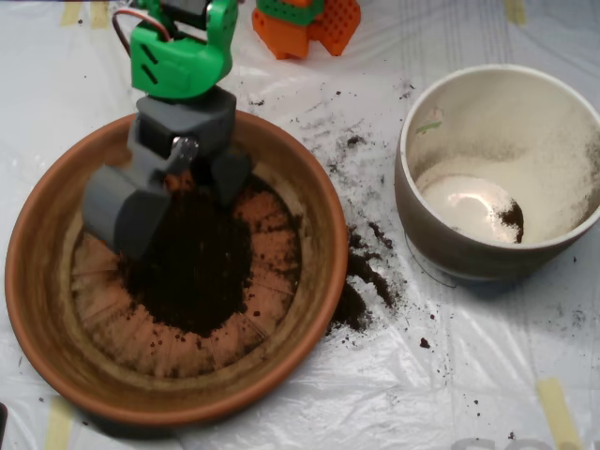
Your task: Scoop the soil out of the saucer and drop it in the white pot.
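From where I stand, the arm is bent down over the saucer (281, 366), and the grey tool (167, 202) hangs at the upper left edge of the soil (192, 272). Its two shells are spread apart, one to the left and one to the right, with the top of the dark heap below them. So I judge this to be the digging step: the tool is open and still above the pile, with nothing carried yet.

Most of the soil lies in a mound on the ridged base of the saucer. Some crumbs are scattered on the plastic-covered desk (469, 375) just right of the saucer's rim. The white pot (450, 253) stands to the right, apart from the saucer, with only a small dark clump (511, 220) on its floor.

Next, I think, the shells need to press in and shut around a load, then lift clear of the rim and swing right over the pot.
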You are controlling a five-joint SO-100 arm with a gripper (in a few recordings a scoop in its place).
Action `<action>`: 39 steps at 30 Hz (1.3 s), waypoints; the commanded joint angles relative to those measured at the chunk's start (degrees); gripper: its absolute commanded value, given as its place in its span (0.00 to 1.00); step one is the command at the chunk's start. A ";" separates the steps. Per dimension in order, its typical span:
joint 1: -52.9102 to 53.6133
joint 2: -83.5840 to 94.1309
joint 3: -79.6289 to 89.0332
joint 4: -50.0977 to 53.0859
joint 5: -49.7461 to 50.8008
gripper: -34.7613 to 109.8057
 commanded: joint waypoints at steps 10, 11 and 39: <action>2.29 -14.15 -17.23 8.70 0.62 0.57; 2.64 -15.03 -18.11 9.14 0.88 0.56; 7.21 -24.79 -29.36 16.52 0.62 0.41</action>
